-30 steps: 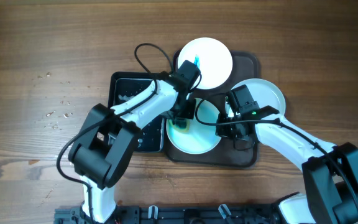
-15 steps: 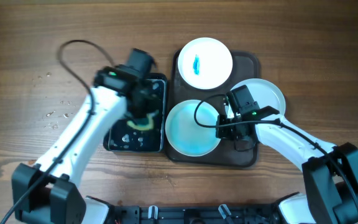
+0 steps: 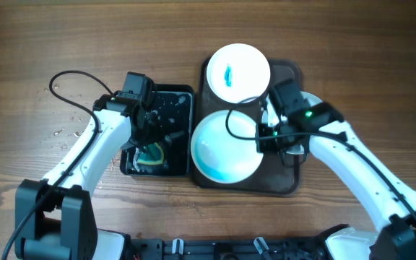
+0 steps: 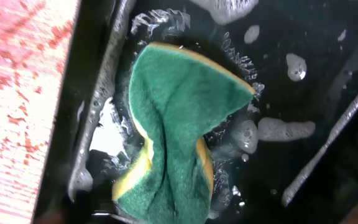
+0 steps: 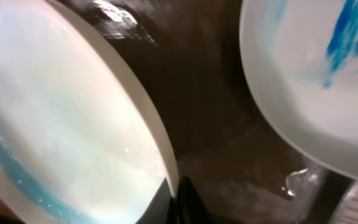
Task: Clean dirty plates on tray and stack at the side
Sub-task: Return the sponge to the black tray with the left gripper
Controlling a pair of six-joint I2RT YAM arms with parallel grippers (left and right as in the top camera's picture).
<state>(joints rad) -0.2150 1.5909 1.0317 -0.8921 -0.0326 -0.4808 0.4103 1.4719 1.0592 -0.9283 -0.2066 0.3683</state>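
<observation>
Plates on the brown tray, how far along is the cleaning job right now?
Looks done: the near plate appears wiped, with only a faint teal film near its edge. In hand: the right gripper pinches that plate's rim, while the left gripper is at the sponge in the soapy black tray. Left: the far plate has a blue smear at its centre, and stacking.

White plates [image 3: 226, 148], blue smear [image 3: 229, 74], dark brown tray [image 3: 266, 185], green-yellow sponge [image 4: 179, 124]

The plate [image 5: 73, 143] is smooth, glossy white; the brown tray [image 5: 210, 124] shines wet. The sponge [image 4: 179, 124] is rough green fibre on yellow foam, the table [image 3: 85, 43] matt wood.
</observation>
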